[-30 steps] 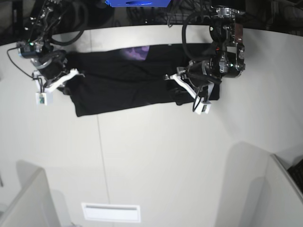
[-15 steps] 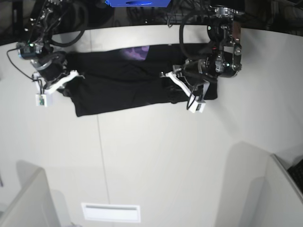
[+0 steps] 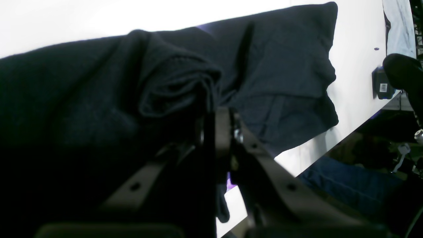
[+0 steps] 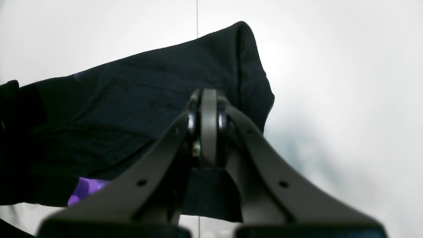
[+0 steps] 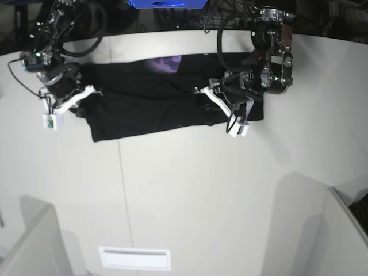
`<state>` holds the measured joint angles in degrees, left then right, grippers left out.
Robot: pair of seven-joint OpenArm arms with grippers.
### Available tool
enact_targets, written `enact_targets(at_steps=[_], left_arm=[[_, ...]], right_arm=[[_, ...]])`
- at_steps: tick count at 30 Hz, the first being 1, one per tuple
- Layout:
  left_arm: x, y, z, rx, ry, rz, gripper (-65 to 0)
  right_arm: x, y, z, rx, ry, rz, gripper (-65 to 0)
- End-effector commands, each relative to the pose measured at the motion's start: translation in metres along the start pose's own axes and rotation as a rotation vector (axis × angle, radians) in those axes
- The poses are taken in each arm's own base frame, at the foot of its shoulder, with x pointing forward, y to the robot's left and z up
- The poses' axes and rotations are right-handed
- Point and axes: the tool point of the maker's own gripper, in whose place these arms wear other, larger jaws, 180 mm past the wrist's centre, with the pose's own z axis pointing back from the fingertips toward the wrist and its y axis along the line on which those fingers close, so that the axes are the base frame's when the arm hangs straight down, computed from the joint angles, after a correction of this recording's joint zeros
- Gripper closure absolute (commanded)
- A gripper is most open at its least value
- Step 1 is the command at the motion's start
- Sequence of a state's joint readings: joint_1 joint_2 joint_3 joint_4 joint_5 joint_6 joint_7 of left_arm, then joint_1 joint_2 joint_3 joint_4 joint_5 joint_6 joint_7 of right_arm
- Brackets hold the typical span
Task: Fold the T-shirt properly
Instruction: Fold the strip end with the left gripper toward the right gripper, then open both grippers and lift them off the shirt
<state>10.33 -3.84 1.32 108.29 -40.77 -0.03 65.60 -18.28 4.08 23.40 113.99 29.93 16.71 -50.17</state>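
Observation:
The black T-shirt point(image 5: 144, 106) lies as a long band across the back of the table, a patch of purple print point(image 5: 167, 63) showing at its far edge. My left gripper point(image 5: 201, 92) is over the shirt's right part, shut on a bunched fold of the T-shirt point(image 3: 178, 79); in the left wrist view its tips point(image 3: 219, 115) sit under that fold. My right gripper point(image 5: 92, 89) is at the shirt's left end. In the right wrist view it point(image 4: 209, 99) is shut over the T-shirt point(image 4: 148, 99); whether any cloth is pinched there I cannot tell.
A blue object point(image 5: 167, 3) and cables stand behind the table's back edge. A white slotted plate point(image 5: 135, 257) lies at the front. Grey partitions rise at the front left point(image 5: 34, 241) and front right point(image 5: 339, 230). A seam point(image 5: 123, 190) runs down the tabletop.
My left gripper has moved only slightly left, the bunched cloth shifting a little with it. The right arm has hardly moved.

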Motion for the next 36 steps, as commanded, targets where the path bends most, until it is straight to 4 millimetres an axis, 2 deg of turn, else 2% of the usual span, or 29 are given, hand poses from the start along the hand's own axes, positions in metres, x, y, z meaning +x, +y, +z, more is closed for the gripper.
enact_targets(at_steps=[1, 4, 5, 12, 14, 15, 17, 19, 20, 21, 23, 25, 26, 29, 31, 32, 34, 36], left_arm=[[0.009, -0.009, 0.002, -0.032, -0.03, -0.012, 0.0], [0.01, -0.009, 0.002, -0.032, -0.031, -0.013, 0.0], [0.01, -0.009, 0.002, -0.033, -0.032, -0.012, -3.8], [0.013, -0.027, -0.004, -0.077, -0.045, 0.002, -47.2], [0.007, -0.039, -0.008, -0.104, -0.025, -0.019, -54.1], [0.006, -0.047, -0.01, -0.122, -0.018, -0.034, -54.8], [0.008, -0.055, -0.011, -0.137, -0.019, -0.055, -53.2], [0.014, -0.049, -0.007, -0.123, -0.037, -0.047, -45.6], [0.019, -0.041, -0.002, -0.105, -0.059, -0.036, -38.0], [0.018, -0.026, 0.004, -0.071, -0.071, -0.009, -27.6], [0.023, 0.02, 0.025, 0.036, -0.112, 0.044, -1.5], [0.026, 0.065, 0.053, 0.127, -0.161, 0.123, 0.0], [0.027, 0.089, 0.071, 0.172, -0.185, 0.157, 0.0], [0.03, 0.134, 0.123, 0.255, -0.23, 0.152, 0.0], [0.029, 0.155, 0.155, 0.308, -0.246, 0.111, 0.0], [0.029, 0.165, 0.171, 0.345, -0.258, 0.098, 0.0], [0.025, 0.186, 0.198, 0.435, -0.274, 0.072, 0.0], [0.019, 0.204, 0.214, 0.526, -0.253, 0.03, 0.0]], right_arm=[[0.012, 0.001, 0.003, 0.006, -0.044, 0.011, 0.0], [0.012, 0.001, 0.003, 0.006, -0.044, 0.011, 0.0], [0.012, 0.001, 0.003, 0.006, -0.044, 0.011, 0.0], [0.012, 0.001, 0.003, 0.005, -0.044, 0.01, 0.0], [0.012, 0.001, 0.003, 0.005, -0.044, 0.01, 0.0], [0.012, 0.0, 0.003, 0.004, -0.043, 0.008, 0.0], [0.012, 0.0, 0.003, 0.003, -0.043, 0.007, 0.0], [0.013, -0.001, 0.003, 0.002, -0.045, 0.007, 0.0], [0.013, -0.001, 0.003, 0.002, -0.045, 0.007, 0.0], [0.013, -0.001, 0.003, 0.002, -0.045, 0.006, 0.0], [0.014, -0.006, 0.004, -0.011, -0.048, 0.001, 0.0], [0.017, -0.013, 0.005, -0.03, -0.03, -0.007, 0.0], [0.014, -0.016, 0.001, -0.034, 0.008, -0.018, -3.0], [0.009, -0.037, -0.006, -0.064, 0.115, -0.075, -29.9], [0.012, -0.051, -0.003, -0.079, 0.132, -0.115, -42.0], [0.017, -0.053, -0.001, -0.06, 0.121, -0.118, -44.0], [0.024, -0.057, 0.001, -0.008, 0.115, -0.12, -43.7], [0.024, -0.066, -0.003, 0.026, 0.159, -0.165, -44.1]])
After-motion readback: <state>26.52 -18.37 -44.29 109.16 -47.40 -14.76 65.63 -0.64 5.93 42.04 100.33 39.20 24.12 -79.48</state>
